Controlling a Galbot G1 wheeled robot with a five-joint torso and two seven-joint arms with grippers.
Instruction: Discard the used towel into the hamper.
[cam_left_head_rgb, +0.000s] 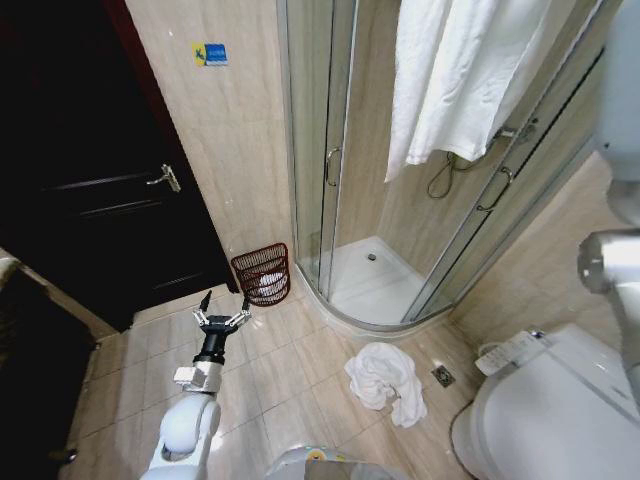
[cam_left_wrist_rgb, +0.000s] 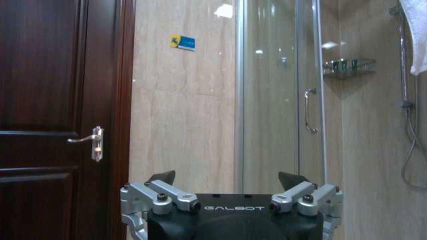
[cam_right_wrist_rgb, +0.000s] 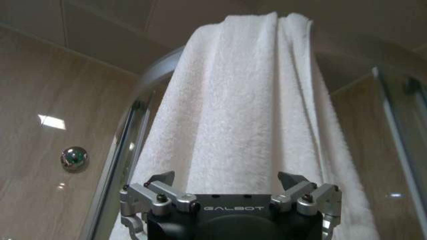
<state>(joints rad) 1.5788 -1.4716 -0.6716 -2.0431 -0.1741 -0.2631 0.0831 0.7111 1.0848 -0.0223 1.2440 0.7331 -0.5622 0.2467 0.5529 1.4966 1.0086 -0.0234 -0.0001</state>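
Your left tool (cam_left_head_rgb: 223, 309) hangs spread wide and empty over the floor tiles. Right of it, the crumpled white towel (cam_left_head_rgb: 384, 380) lies on the floor. Just beyond the left tool, the hamper (cam_left_head_rgb: 263, 273) stands by the shower enclosure (cam_left_head_rgb: 335, 150). Your right tool (cam_right_wrist_rgb: 227, 179), also spread and empty, faces a hanging white towel (cam_right_wrist_rgb: 233, 105).

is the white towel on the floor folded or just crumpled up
Crumpled. The white towel lies in a loose, bunched heap on the floor tiles beside the shower tray, not folded or spread.
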